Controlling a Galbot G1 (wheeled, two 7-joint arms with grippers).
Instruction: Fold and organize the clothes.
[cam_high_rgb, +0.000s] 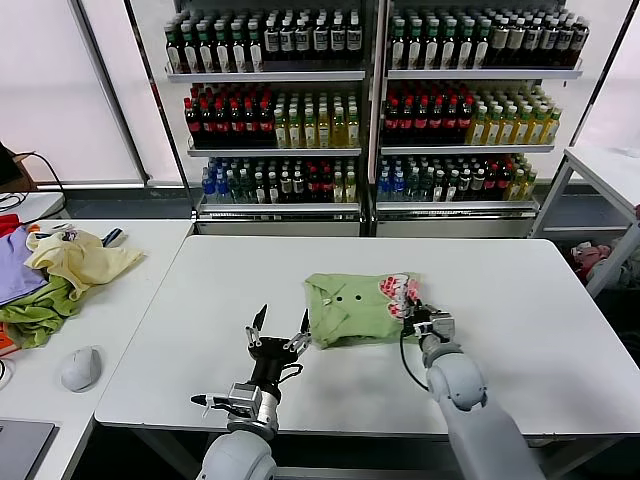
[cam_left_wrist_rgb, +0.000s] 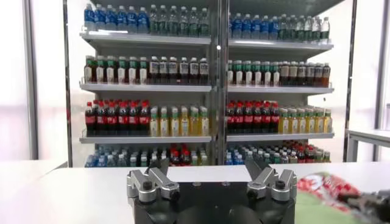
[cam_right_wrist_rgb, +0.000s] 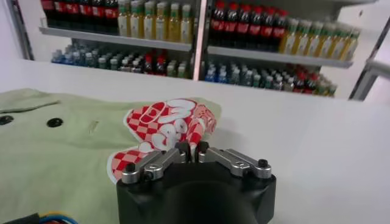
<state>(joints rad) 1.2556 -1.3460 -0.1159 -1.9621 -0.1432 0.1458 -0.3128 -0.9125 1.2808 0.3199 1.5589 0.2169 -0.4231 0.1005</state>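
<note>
Both my grippers are over the table (cam_high_rgb: 520, 290): the right gripper (cam_high_rgb: 412, 312) pinches the shirt (cam_high_rgb: 352, 310) at its printed edge; the left gripper (cam_high_rgb: 279, 338) hangs spread wide, empty.

The head camera is looking forward and down from above the white table (cam_high_rgb: 560, 300), taking in its whole top with the drink shelves (cam_high_rgb: 370, 100) standing behind it. The left wrist camera is sitting over the table (cam_left_wrist_rgb: 73, 195), facing level toward the shelves (cam_left_wrist_rgb: 213, 91). The right wrist camera is riding very close above the table (cam_right_wrist_rgb: 329, 152), pressing in on the green shirt (cam_right_wrist_rgb: 55, 158) lying there. All three views are sharing the shelves (cam_right_wrist_rgb: 195, 30) and the tabletop
</note>
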